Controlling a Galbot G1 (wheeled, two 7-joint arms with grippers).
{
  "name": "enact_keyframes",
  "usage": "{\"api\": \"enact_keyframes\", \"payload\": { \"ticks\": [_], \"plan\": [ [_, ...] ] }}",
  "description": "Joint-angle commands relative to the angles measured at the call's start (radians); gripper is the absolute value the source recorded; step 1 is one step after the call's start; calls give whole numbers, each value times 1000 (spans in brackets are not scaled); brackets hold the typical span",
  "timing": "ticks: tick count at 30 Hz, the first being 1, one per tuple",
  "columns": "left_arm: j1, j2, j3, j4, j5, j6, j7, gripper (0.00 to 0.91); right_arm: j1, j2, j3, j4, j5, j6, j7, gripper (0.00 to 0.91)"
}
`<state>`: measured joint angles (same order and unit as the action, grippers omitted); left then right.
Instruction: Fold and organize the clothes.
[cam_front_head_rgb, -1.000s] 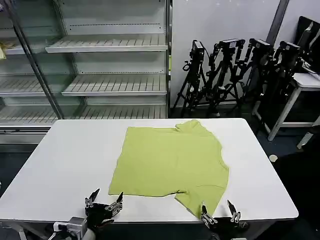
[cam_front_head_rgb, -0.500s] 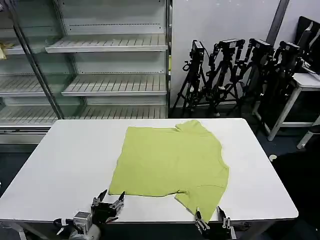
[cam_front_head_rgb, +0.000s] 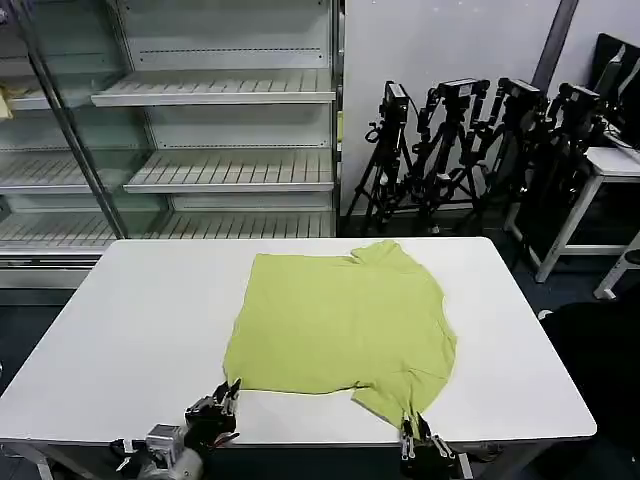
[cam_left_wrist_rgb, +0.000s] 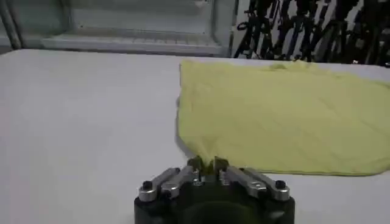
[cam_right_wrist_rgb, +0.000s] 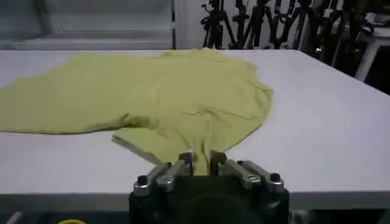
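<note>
The lime T-shirt (cam_front_head_rgb: 345, 325) lies spread at the centre of the white surface (cam_front_head_rgb: 130, 330). At the bottom of the frame, the left gripper (cam_front_head_rgb: 225, 400) pinches its near corner and the right gripper (cam_front_head_rgb: 412, 432) pinches the sleeve edge. I think both should lift evenly, keeping the cloth tight.

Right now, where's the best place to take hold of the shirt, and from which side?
At its two near corners, coming in low from the table's near edge. The shirt lies flat with its side edge toward the robot. The left gripper is shut on the near left corner and the right gripper on the near sleeve, so lifting there should probably carry the fabric evenly.
</note>
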<state>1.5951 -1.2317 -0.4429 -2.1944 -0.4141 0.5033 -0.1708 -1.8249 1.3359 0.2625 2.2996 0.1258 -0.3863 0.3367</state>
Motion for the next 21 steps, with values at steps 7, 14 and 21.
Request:
{"api": "enact_keyframes", "payload": {
  "ticks": [7, 14, 21],
  "plan": [
    [62, -25, -33, -119, -19, -38, 4, 20, -69, -12, 22, 111, -32, 47, -49, 0],
    [131, -55, -81, -191, -22, -50, 14, 20, -101, -27, 70, 175, -31, 61, -51, 0],
    [150, -58, -84, -230, -25, -50, 19, 20, -30, -38, 114, 206, 37, 51, -67, 0]
  ]
}}
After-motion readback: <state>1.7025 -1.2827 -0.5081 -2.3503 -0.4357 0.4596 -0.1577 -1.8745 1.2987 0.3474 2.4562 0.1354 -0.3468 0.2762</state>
